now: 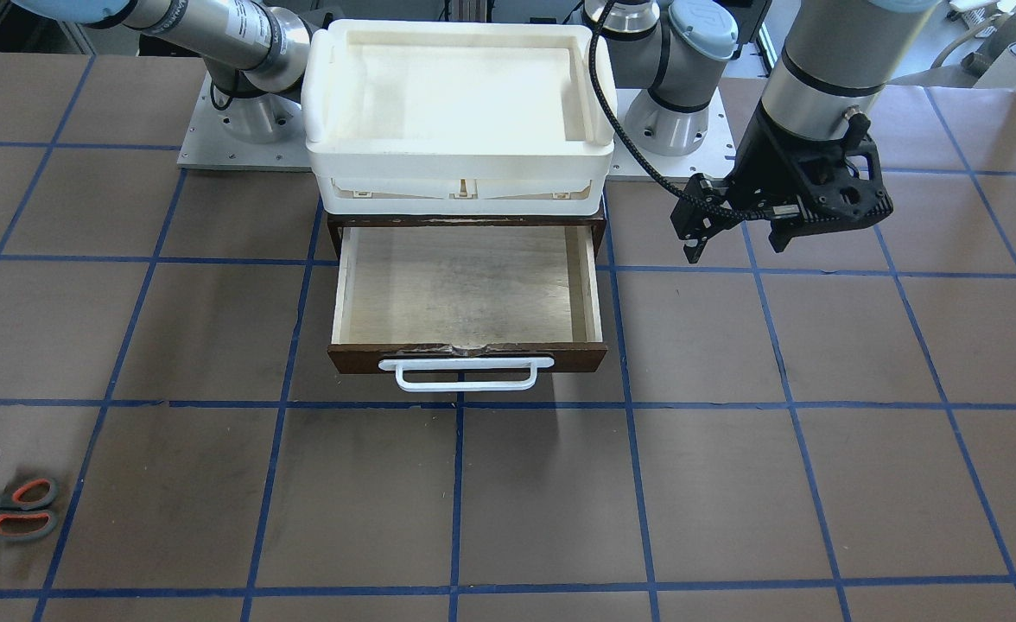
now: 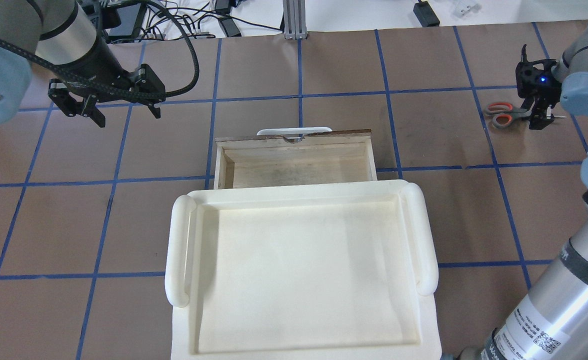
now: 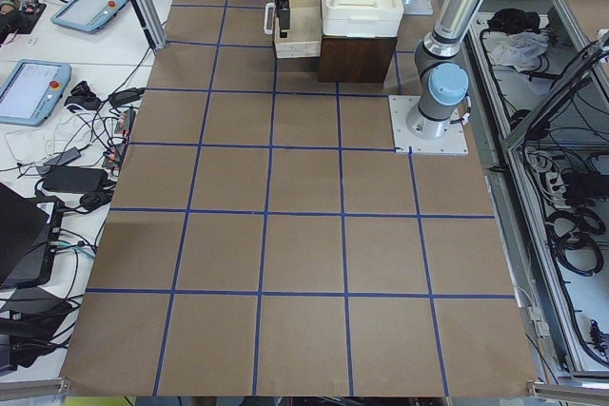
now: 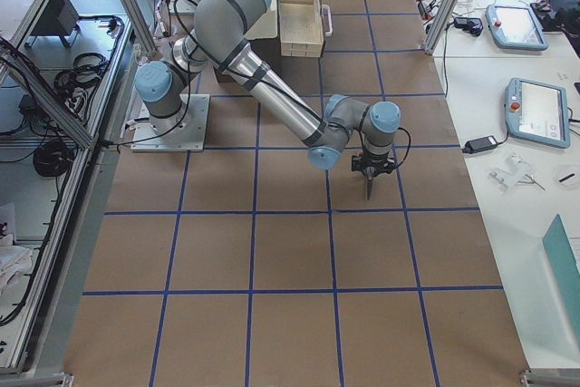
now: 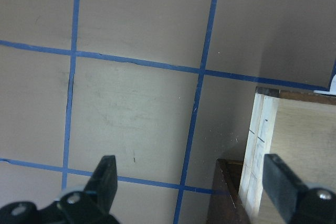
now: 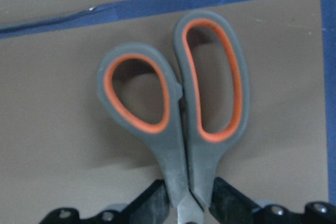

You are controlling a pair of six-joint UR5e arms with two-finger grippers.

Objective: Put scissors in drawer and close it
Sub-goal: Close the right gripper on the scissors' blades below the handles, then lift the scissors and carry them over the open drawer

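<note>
Grey-handled, orange-lined metal scissors [image 6: 178, 150] lie on the right side of the brown bench [image 1: 733, 484], clenched at the neck by the right pincer [image 6: 189, 203]; the dark wooden drawer [image 1: 469, 285] gapes empty, left pincer [image 5: 190, 169] released, so lifting, stowing and closing remain.

Well right of drawer [image 2: 294, 146], scissors [image 2: 503, 114]; above it, tray [image 2: 179, 250].
</note>
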